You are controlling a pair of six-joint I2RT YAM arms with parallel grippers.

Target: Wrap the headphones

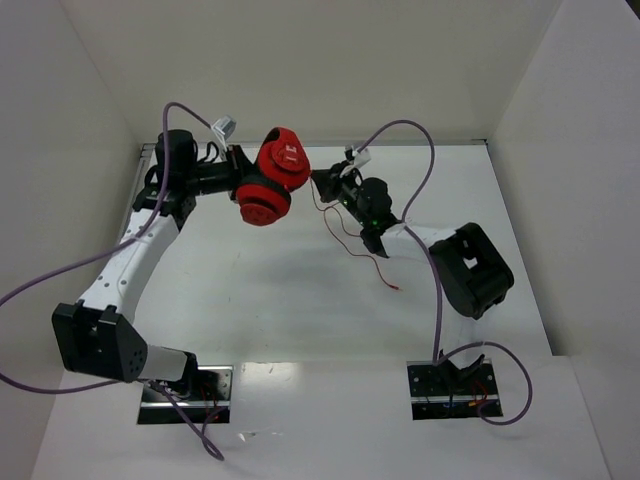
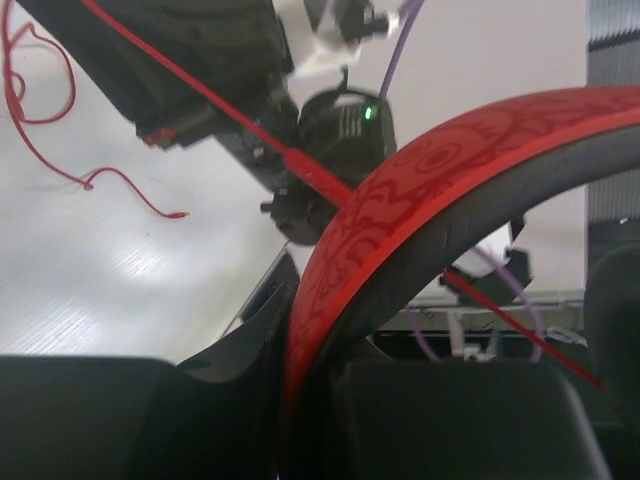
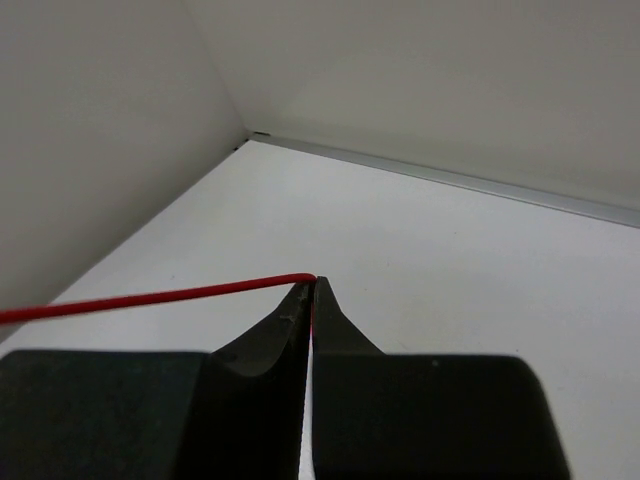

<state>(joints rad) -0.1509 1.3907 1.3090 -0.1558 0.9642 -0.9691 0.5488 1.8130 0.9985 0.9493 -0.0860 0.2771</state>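
Red headphones (image 1: 272, 180) clamped in left fingers (image 2: 110, 420); right fingers (image 3: 420, 420) pinched shut on cable (image 3: 150, 297)

A white table (image 1: 300, 305) forms the base of a plain, box-like enclosure. A back wall (image 1: 320, 60), a left wall (image 1: 60, 150) and a right wall (image 1: 590, 150) rise from its edges, all a matte off-white. A thin metal strip (image 1: 470, 142) runs along the seam where the table meets the back wall, and the right wrist view shows it reaching the left corner. The light is even and diffuse, leaving soft grey shadows across the table's middle. Seen close from the left wrist, the surface shows a faint sheen and fine parallel ribs.
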